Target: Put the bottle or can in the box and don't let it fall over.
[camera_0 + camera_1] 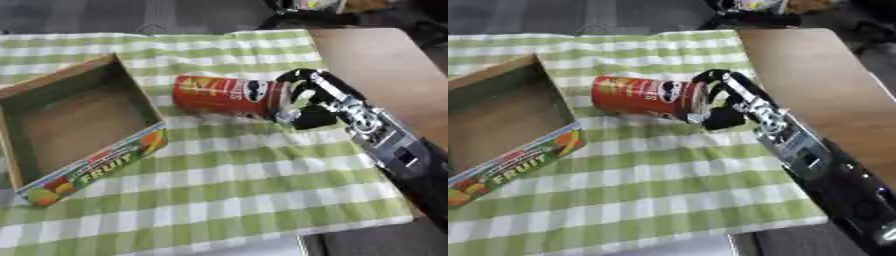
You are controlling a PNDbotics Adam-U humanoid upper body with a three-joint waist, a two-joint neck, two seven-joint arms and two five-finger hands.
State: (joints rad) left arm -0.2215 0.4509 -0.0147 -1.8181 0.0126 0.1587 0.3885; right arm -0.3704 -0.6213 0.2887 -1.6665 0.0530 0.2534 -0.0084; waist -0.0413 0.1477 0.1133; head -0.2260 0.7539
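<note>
Forearm of mine is coming in from the lower right, black with silver joints, crossing the green-and-white checked cloth (227, 200). At its end my right hand (302, 102) is curling round one end of the red can (223, 96), fingers (293, 76) arching over the top and thumb sitting below it, so I'm holding the can at that end. Can is lying on its side, long axis pointing away from my palm toward the left, with the far end sticking out past my fingers. Can't tell whether it's resting on the cloth or lifted just clear of it.

Cardboard box (52, 187) is sitting further out beyond the can's free end, on the side away from my wrist, open top facing up, nothing visible inside. Its near wall is showing a fruit print and the word FRUIT. Can and box are apart, a strip of cloth showing between them.

Behind the back of my hand the cloth is ending and bare brown tabletop (385, 65) is showing. Left hand isn't showing in either eye view.
</note>
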